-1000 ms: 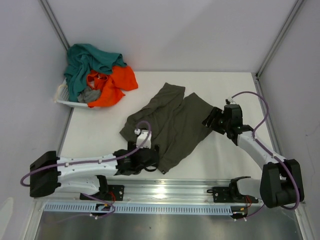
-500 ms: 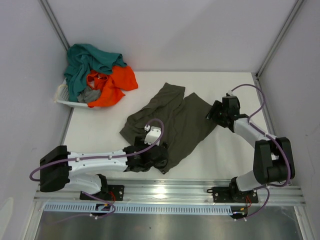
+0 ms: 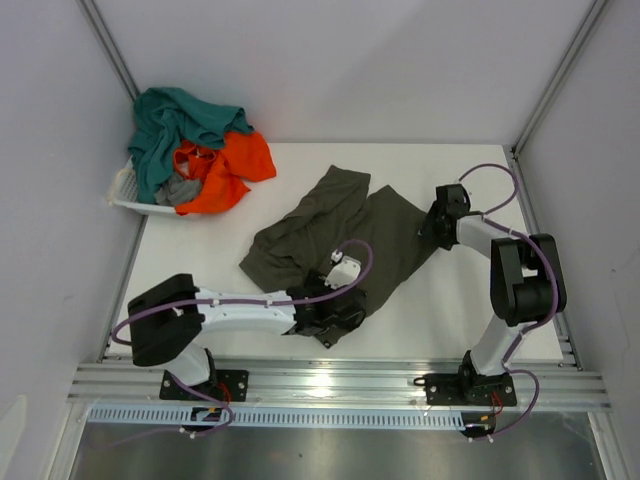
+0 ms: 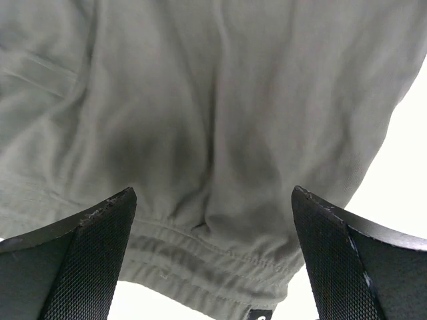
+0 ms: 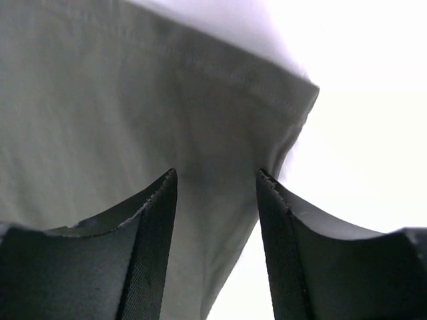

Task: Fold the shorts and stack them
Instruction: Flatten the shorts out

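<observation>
Olive shorts (image 3: pixel 340 235) spread on the table (image 3: pixel 200 270).
Top: left arm (image 3: pixel 250 310) at their near edge, right arm (image 3: pixel 480 228) at the right corner. Left wrist: left fingers (image 4: pixel 87 260) wide over cloth. Right wrist: right fingers (image 5: pixel 133 267) narrow astride a fold; grip unclear.

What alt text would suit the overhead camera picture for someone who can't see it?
Olive shorts lie spread on a white table, the left tool over their near hem and the right tool at their right corner. A white basket heaped with teal, orange and grey shorts sits far left.
</observation>
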Controlling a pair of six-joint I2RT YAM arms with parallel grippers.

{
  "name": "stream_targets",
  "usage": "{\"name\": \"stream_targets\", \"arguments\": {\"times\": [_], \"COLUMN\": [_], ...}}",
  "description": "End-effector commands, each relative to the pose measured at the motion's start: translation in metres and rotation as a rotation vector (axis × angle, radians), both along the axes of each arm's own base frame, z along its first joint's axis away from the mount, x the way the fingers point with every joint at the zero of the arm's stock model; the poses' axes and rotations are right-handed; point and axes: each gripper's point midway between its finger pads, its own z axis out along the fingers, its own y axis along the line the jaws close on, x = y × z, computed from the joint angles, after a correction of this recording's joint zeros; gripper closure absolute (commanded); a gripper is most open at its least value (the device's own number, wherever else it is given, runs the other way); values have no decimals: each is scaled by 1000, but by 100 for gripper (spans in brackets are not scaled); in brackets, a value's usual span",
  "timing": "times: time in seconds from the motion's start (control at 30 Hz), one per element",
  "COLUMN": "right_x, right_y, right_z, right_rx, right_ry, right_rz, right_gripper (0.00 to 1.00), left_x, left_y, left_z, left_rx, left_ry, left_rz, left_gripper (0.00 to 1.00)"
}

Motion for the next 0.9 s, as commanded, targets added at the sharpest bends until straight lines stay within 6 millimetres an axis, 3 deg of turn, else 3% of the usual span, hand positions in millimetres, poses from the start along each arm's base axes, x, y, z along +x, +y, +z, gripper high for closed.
{"name": "stream_targets", "arguments": {"times": [0.0,0.13,0.37,0.57,0.67,0.77,0.87], "right_x": [4,3,1,1,-1,-3,-5], "right_y": [-17,-22,-35,-34,-39,-40,-48], "right_z": [2,8,-10,6,4,-10,-16], "right_rx": [-65,-52,-107,-95,-97,-87,-126], "right_ry": [13,-5,81,33,49,87,116], "right_rz": [-52,-61,-93,-79,-81,-73,-95], "right_gripper": [46,43,44,38,44,62,64], "left_x": [-6,-17,-26,-39,-51,-54,-60], "left_y": [-18,-17,-20,-19,-19,-23,-23], "left_z": [2,-1,-27,-25,-29,-29,-38], "left_rx": [-18,-19,46,17,50,68,73], "left_ry": [5,20,89,94,128,121,140], "left_rz": [-41,-70,-65,-103,-148,-135,-130], "left_gripper": [1,1,1,1,1,2,6]}}
